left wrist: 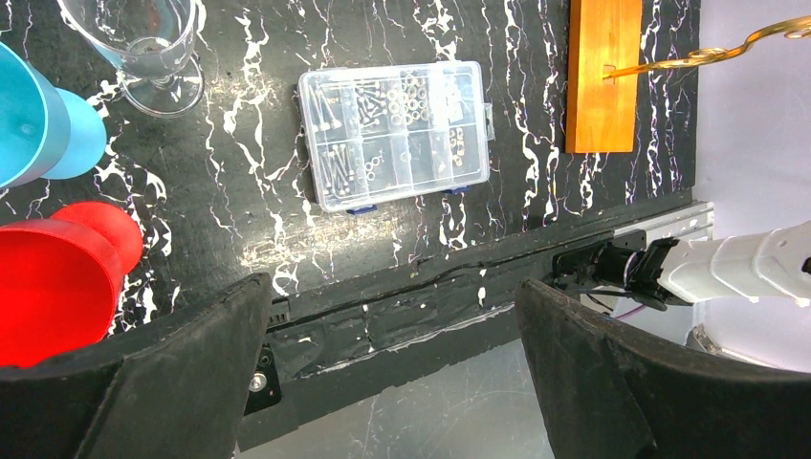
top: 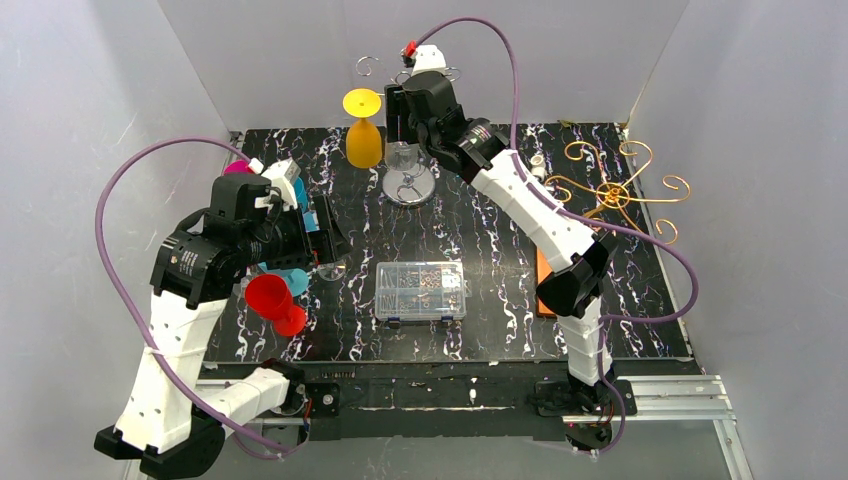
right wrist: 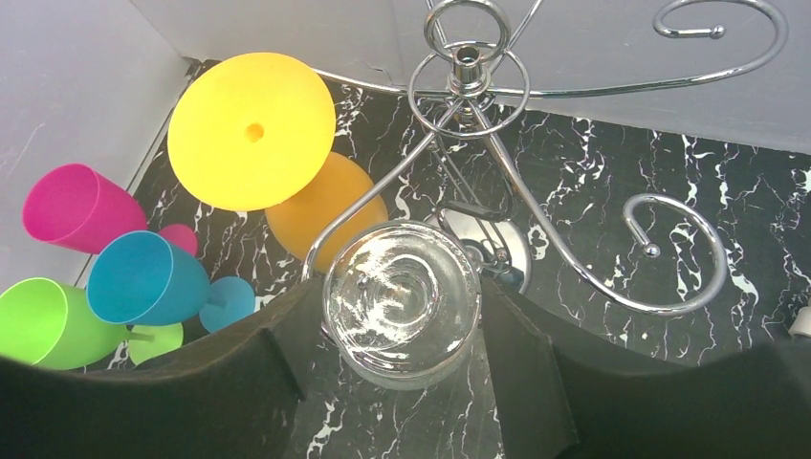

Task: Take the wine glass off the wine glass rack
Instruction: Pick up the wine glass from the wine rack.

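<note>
Crowding in from the left, a yellow glass (right wrist: 251, 129) hangs on the same chrome rack (right wrist: 469, 72), just beside the clear wine glass (right wrist: 402, 316), which hangs foot-up with a curled rack arm close on its other side. Right gripper (right wrist: 402, 287) partly open, black fingers flanking that glass (touching or not, I can't tell). Left gripper (left wrist: 392, 287) gapes wide, empty, above the table's near edge, near the screw box (left wrist: 394, 134).

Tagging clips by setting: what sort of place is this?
Probably a lab robot test cell, not a real bar. Plain grey walls box in the black marbled table, the arms stand on a metal rail, and a clear box of small hardware sits on the table.
</note>
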